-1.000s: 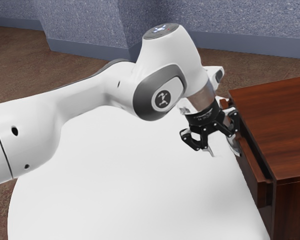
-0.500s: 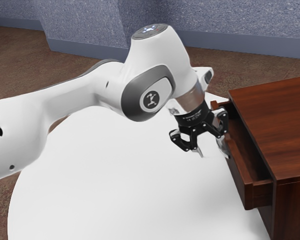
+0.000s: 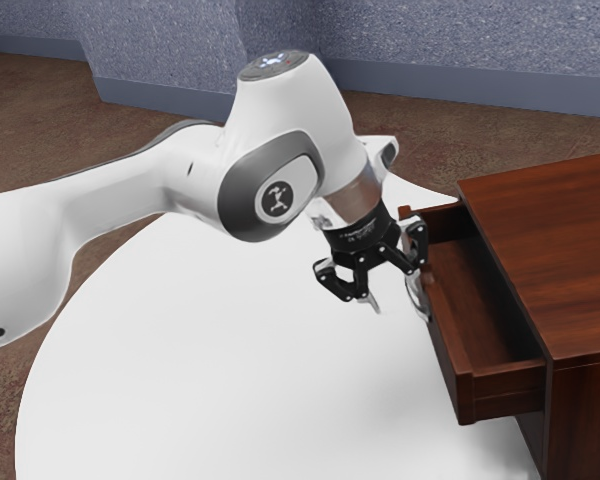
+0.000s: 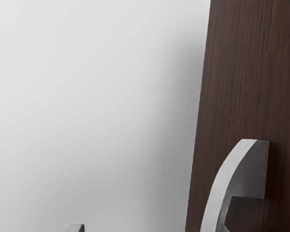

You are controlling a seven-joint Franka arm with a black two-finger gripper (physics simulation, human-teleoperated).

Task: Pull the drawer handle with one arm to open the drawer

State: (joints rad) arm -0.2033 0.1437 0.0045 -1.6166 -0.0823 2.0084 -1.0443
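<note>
Hand (image 3: 398, 300) at drawer (image 3: 480, 335) front; white table (image 3: 210, 390), brown floor (image 3: 50, 110), speckled wall (image 3: 160, 40).

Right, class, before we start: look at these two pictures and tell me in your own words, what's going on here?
A white robot arm is working on the drawer of a dark wooden cabinet. Its black gripper, fingers spread, sits at the drawer's front, with one finger right by the silver handle. The drawer stands partly pulled out of the cabinet, over the white table.
</note>
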